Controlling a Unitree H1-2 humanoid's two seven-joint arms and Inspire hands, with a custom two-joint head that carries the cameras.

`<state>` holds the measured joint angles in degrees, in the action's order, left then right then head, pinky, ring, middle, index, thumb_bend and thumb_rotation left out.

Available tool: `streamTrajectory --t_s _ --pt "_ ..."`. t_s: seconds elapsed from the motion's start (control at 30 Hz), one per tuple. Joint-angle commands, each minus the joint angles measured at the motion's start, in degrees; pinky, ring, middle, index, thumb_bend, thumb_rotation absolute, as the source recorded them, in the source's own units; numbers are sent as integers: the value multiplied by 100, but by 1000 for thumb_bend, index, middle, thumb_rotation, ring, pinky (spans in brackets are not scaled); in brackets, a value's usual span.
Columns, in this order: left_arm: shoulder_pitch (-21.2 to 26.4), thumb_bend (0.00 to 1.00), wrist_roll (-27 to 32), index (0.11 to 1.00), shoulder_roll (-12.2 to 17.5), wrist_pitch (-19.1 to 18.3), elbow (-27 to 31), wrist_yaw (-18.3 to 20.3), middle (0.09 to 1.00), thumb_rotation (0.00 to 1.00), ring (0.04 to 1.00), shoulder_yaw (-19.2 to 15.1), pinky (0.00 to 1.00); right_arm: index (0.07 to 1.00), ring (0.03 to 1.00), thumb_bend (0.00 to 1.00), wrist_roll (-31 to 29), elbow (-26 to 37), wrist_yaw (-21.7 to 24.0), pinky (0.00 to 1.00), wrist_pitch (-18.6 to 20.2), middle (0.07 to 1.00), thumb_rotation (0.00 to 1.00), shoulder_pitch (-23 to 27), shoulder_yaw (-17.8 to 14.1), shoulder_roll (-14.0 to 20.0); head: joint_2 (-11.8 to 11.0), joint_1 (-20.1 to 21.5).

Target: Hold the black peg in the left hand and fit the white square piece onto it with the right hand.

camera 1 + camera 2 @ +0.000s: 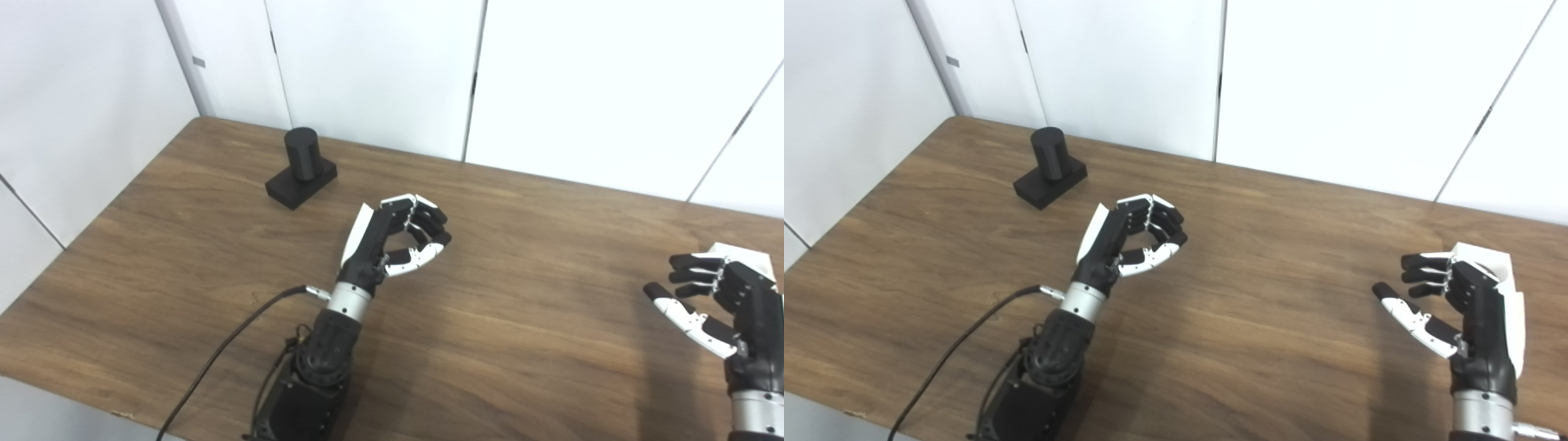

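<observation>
The black peg [302, 153] stood upright on its flat black base [300, 180] near the far left corner of the brown wooden tabletop [520, 318], close to where the tabletop met the white wall panels [600, 79] behind it. Nothing touched the peg; it was well apart from both hands. The left hand [392, 242] was raised above the middle of the tabletop, nearer than the peg and to its right, with the fingers [429, 220] curled over toward the thumb [416, 257] so that the tips nearly met; it held nothing, and a small gap showed inside the curl. Its forearm came up from the bottom edge, and a black cable [226, 349] ran from the wrist down off the near edge of the tabletop. The right hand [1451, 300] was at the right side of the tabletop, well apart from the left hand, with its fingers [1421, 272] half bent and pointing left and the thumb [1409, 315] spread away below them, so the hand was open and empty. I could not make out the white square piece for certain: a white shape showed just behind the right hand, but it could be the hand's own white back cover, and the pictures did not let me tell which.
</observation>
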<state>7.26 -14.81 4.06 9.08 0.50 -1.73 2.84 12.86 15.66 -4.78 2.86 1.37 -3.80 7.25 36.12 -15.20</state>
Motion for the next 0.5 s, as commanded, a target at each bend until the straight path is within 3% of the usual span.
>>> streamTrajectory --t_s 0.0,0.07,0.1,0.2,0.47 --pt "229 512 -67 489 171 -150 309 98 505 0 521 -19 407 490 545 494 29 211 2 447 -68 601 116 160 -32 48 10 -19" --pt "288 514 -95 487 320 -332 421 182 509 0 564 -49 455 490 543 494 37 201 4 446 -77 599 116 162 -38 66 15 -26" --pt "320 510 -143 493 388 -436 480 203 588 40 589 -65 495 490 544 494 21 190 8 447 -92 600 116 162 -46 76 15 -26" --pt "403 509 -204 497 532 -639 599 242 644 65 613 -107 530 489 541 494 -47 182 17 440 -110 600 116 164 -66 70 24 -33" --pt "722 513 -678 498 859 -982 668 117 666 70 621 -191 535 489 541 493 -142 175 32 451 -127 594 115 152 -79 68 35 -45"
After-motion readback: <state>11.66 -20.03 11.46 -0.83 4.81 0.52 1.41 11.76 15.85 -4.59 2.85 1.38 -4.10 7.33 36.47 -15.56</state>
